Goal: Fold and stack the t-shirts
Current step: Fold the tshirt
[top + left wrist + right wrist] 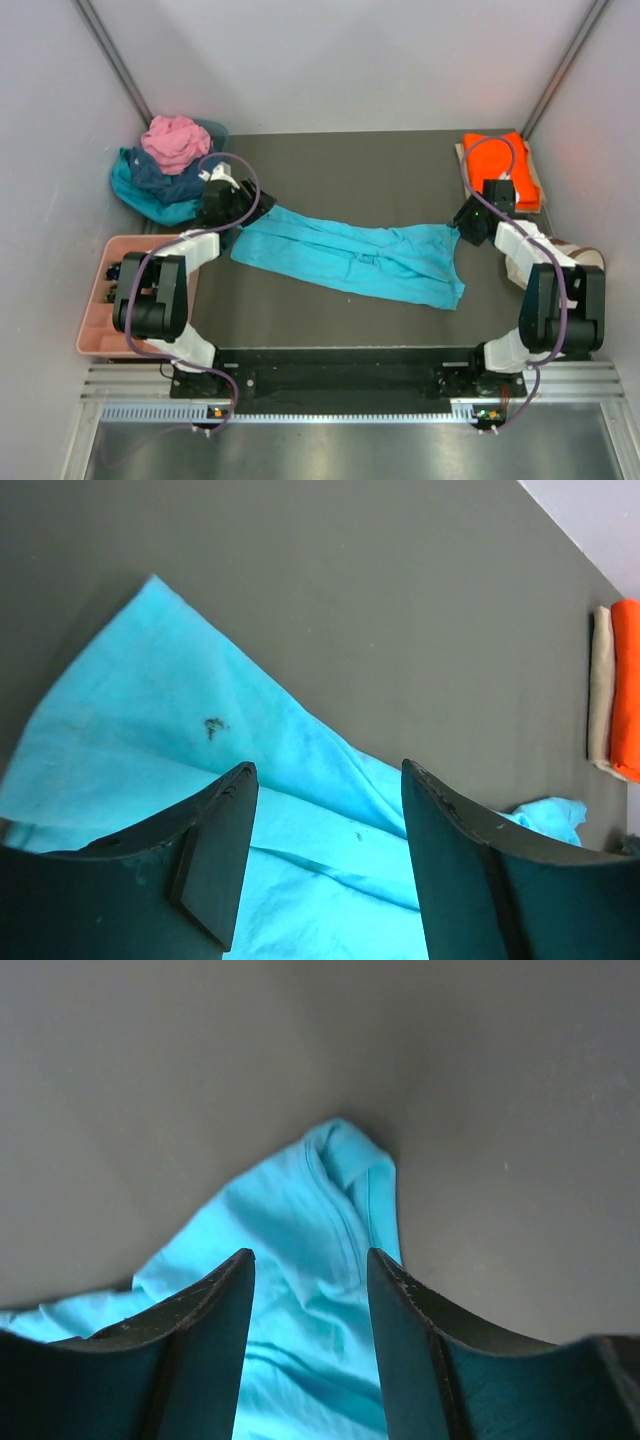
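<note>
A bright turquoise t-shirt (350, 260) lies spread in a long crumpled band across the middle of the dark table. My left gripper (236, 228) hovers over its left end, and the left wrist view shows the jaws of this gripper (328, 768) open above the cloth (150, 710), holding nothing. At the shirt's right corner my right gripper (462, 228) also stands open (310, 1254), with the hemmed corner (330, 1190) lying on the table under and beyond the fingertips. A folded orange t-shirt (495, 165) rests at the back right. Pink (175, 140), navy (165, 180) and teal (140, 197) shirts are heaped at the back left.
The orange shirt (627, 680) sits on a folded beige shirt, and part of a cream canvas bag (600, 690) shows beside the right arm (572, 252). A pink tray (95, 320) with small items stands at the left edge. White walls close in the table on three sides.
</note>
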### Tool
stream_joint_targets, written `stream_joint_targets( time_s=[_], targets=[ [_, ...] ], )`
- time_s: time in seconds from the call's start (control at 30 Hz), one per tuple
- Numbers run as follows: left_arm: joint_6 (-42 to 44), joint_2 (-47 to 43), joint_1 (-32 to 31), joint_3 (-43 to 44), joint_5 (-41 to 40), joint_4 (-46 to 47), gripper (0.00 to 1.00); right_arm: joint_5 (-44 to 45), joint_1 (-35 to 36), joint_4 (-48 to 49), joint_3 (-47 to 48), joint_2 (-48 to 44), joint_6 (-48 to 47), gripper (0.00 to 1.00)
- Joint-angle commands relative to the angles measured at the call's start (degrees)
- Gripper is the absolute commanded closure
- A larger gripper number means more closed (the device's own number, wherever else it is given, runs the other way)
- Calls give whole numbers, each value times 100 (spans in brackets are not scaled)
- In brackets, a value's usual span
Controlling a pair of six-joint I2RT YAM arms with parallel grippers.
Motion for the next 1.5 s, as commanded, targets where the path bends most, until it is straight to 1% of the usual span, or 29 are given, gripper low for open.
stream_joint_targets(
  time_s=[0.0,0.13,0.4,0.77,0.93,1.03,1.07,1.13,1.17,1.23,1.47],
  targets=[
    [133,126,-142,264,-71,103,36,424,-64,89,594,407,122,52],
    [133,171,-204,281,16,94,36,565,-64,-16,911,794,113,53],
    [195,144,-204,264,25,23,36,583,-73,-8,1096,1304,104,55],
    [177,162,-204,229,25,41,36,301,-64,80,1096,1498,87,55],
    [160,205,-204,246,43,15,36,213,-73,107,1236,1665,87,57],
    [169,206,-204,255,34,-3,36,213,-73,72,1386,1840,78,64],
    [169,214,-204,255,25,-12,36,213,-73,63,1421,1919,69,73],
    [177,197,-204,255,16,-38,36,213,-64,63,1500,1990,78,82],
    [177,197,-204,238,-10,-47,36,205,-64,71,1518,2060,78,92],
    [177,197,-204,238,-19,-64,36,239,-64,98,1588,2122,78,100],
    [204,171,-204,202,-54,-126,36,398,-64,107,2088,2526,69,100]
  ],
)
